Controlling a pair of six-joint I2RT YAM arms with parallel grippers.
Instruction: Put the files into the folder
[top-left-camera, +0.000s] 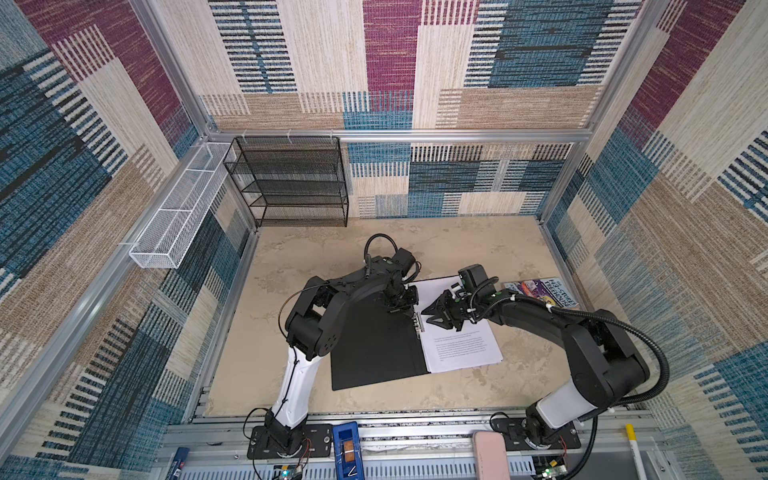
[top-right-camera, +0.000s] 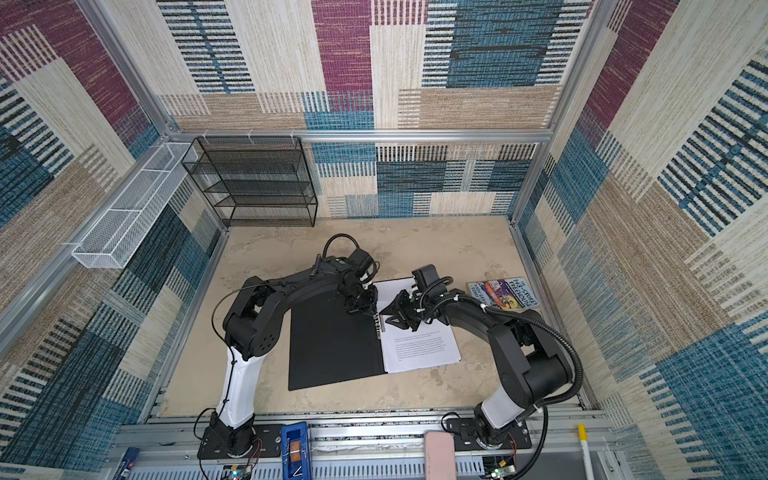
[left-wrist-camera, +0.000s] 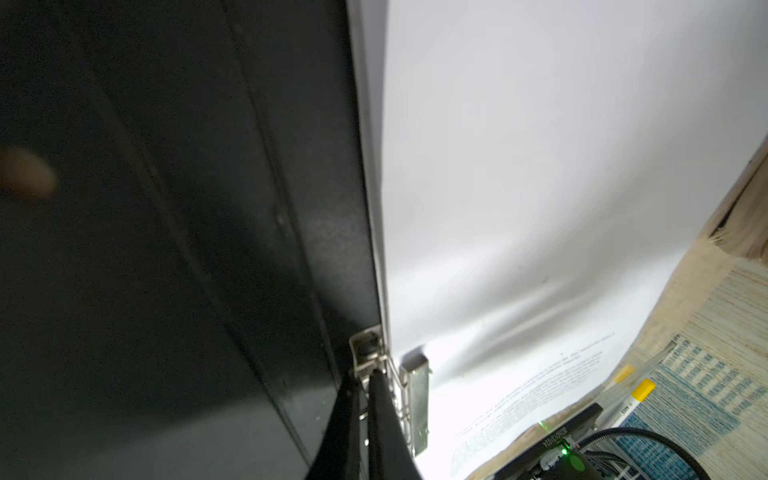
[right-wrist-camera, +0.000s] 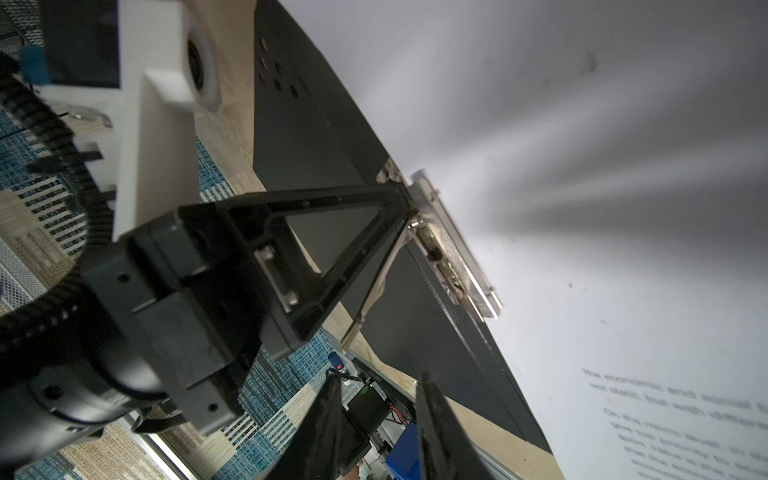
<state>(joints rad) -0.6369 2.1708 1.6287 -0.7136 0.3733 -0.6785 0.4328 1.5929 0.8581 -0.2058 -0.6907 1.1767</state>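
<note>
The folder (top-left-camera: 374, 349) (top-right-camera: 332, 349) lies open and flat on the tabletop (top-left-camera: 291, 270), in the middle of both top views, with its black inside facing up. The files (top-left-camera: 461, 345) (top-right-camera: 419, 345) are white sheets lying on the right half of the folder. The top sheet has lines of small print on its lower part. A metal clip (top-left-camera: 417, 323) (top-right-camera: 377, 324) sits on the fold between the black side and the paper. The left hand (top-left-camera: 409, 311) (top-right-camera: 371, 311) points down at the upper end of this clip. In the left wrist view its two fingers (left-wrist-camera: 384, 415) are pressed together, with the tips right at the clip (left-wrist-camera: 417, 399). I cannot tell if they pinch a piece of it. The right hand (top-left-camera: 430, 313) (top-right-camera: 388, 314) hangs over the paper just right of the clip, holding nothing. In the right wrist view a small gap shows between its fingers (right-wrist-camera: 440, 436). A thin metal lever sticks up from the clip (right-wrist-camera: 453, 257) there. A colourful book (top-left-camera: 540, 293) (top-right-camera: 505, 294) lies on the tabletop, right of the files.
</note>
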